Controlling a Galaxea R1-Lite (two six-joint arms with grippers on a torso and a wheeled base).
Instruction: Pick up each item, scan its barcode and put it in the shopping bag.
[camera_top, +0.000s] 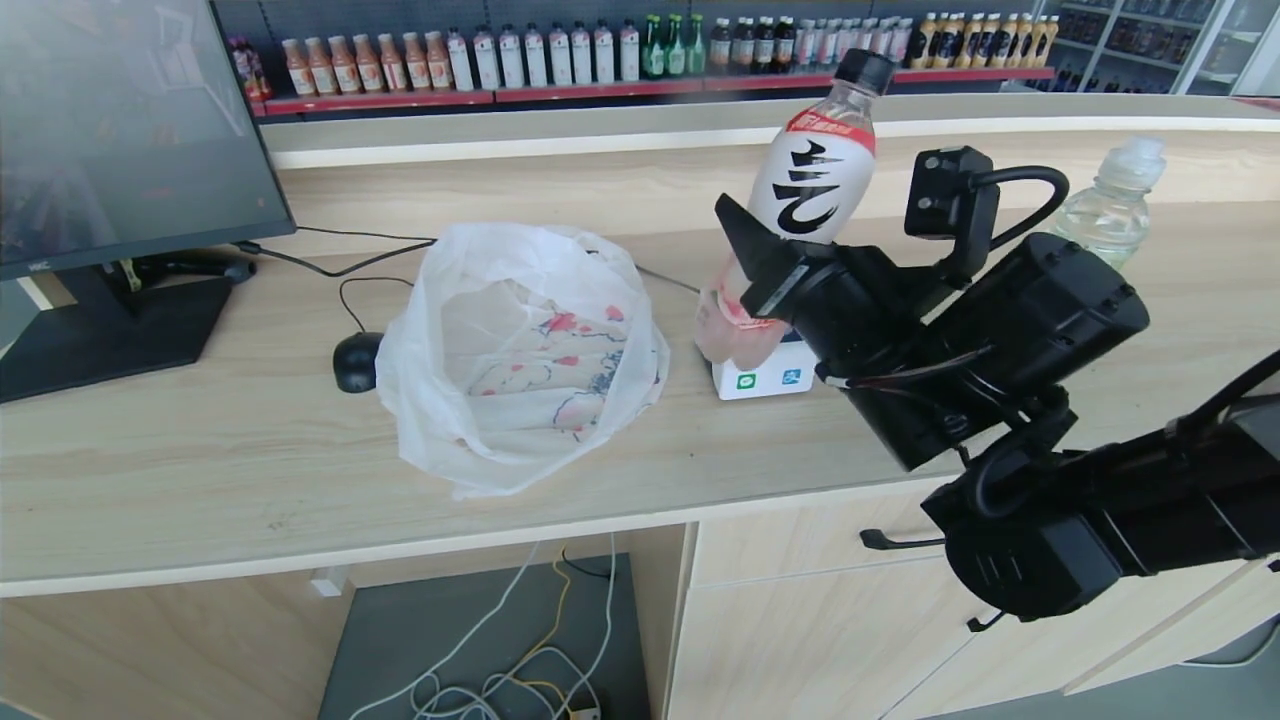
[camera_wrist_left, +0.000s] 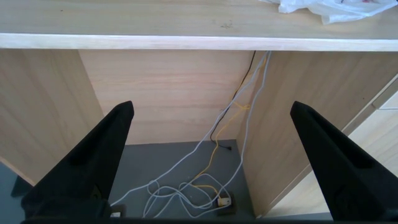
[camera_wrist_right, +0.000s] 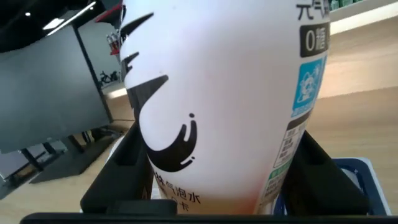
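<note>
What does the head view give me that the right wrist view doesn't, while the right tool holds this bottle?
Head view: the open shopping bag on the counter, to the robot's left of the bottle; a mouse beside the bag; a clear bottle farther right. Right wrist view: the bottle's label up close, with its printed side strip facing the camera. Both: the right tool shut on the bottle, the white scanner box below it, and the monitor.
</note>
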